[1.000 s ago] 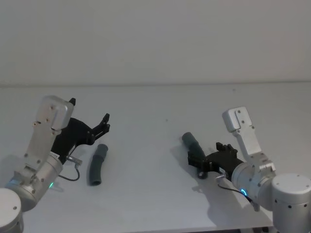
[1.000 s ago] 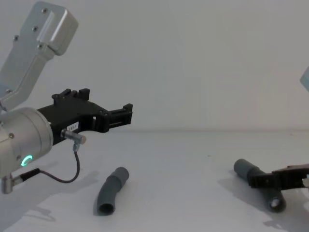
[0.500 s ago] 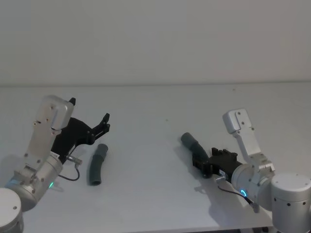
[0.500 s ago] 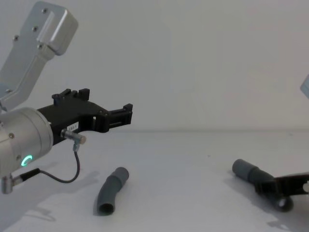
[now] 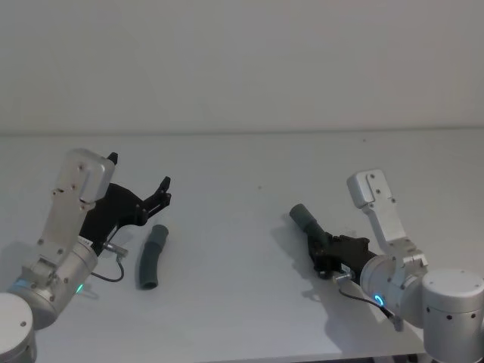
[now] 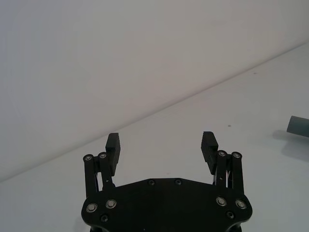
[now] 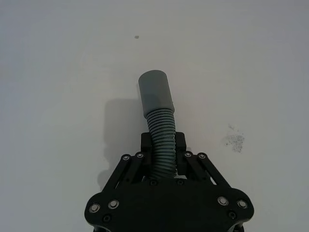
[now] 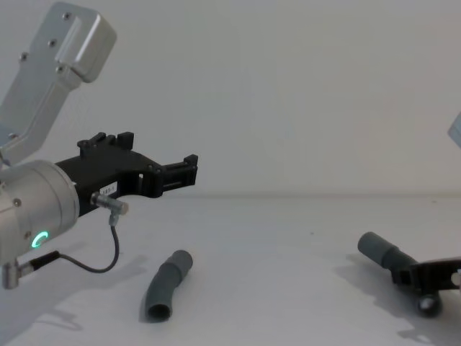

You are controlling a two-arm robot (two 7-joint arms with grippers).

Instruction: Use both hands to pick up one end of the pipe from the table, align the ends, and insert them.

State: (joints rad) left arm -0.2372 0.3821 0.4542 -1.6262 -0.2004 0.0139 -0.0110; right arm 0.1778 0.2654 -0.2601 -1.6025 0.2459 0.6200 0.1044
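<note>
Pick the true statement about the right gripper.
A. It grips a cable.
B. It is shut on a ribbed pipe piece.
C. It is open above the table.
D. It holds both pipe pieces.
B: the right gripper clamps the pipe piece on its ribs, with the cuff pointing ahead; the left gripper is open and empty.

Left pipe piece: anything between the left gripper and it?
Nothing visible. The left gripper hangs open above the left pipe piece, which lies alone on the table; only air separates them. The right gripper grips the other piece, far to the right.
</note>
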